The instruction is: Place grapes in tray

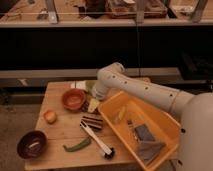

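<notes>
The tray is a large yellow-orange bin on the right part of the wooden table, holding a yellow piece and grey items. A small dark reddish cluster, the grapes, lies on the table between the orange bowl and the tray's left corner. My white arm comes from the right and bends down over the table's back. The gripper is just left of the tray corner, and is largely hidden by the wrist. I cannot tell whether it touches the grapes.
An orange bowl stands left of the gripper. A black-and-white striped block, a white-handled brush, a green pepper, a dark maroon bowl and a round orange fruit lie on the table.
</notes>
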You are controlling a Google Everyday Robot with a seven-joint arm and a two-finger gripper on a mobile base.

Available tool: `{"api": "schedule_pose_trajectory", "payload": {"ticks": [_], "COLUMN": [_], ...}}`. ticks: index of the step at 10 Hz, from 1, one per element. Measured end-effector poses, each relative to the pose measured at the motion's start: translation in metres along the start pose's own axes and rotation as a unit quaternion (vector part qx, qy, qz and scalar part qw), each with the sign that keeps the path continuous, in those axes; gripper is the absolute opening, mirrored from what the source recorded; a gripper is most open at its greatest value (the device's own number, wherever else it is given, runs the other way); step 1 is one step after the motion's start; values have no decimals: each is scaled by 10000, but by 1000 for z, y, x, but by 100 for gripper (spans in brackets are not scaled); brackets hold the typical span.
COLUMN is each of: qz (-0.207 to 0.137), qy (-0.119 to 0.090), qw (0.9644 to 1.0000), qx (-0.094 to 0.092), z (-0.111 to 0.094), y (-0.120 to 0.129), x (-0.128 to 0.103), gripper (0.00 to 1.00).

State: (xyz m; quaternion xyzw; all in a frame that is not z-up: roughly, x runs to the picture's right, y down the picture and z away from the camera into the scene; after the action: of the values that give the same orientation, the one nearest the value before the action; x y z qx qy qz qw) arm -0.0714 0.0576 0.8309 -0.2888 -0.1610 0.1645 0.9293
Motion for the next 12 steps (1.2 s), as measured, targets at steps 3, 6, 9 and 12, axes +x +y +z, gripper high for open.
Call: {"api": "schedule_pose_trajectory", "payload": {"ticks": [3,6,9,12], "qz": [-17,-108,-149,-143], "qy": [110,242,313,407], "qw": [9999,9994,9990,9984], "qx": [-126,-240,-273,-354], "z": [25,50,67,85], "y": [-1,1,-2,-1], "x": [-2,-5,-3,-3], "gripper": [80,80,80,80]}}
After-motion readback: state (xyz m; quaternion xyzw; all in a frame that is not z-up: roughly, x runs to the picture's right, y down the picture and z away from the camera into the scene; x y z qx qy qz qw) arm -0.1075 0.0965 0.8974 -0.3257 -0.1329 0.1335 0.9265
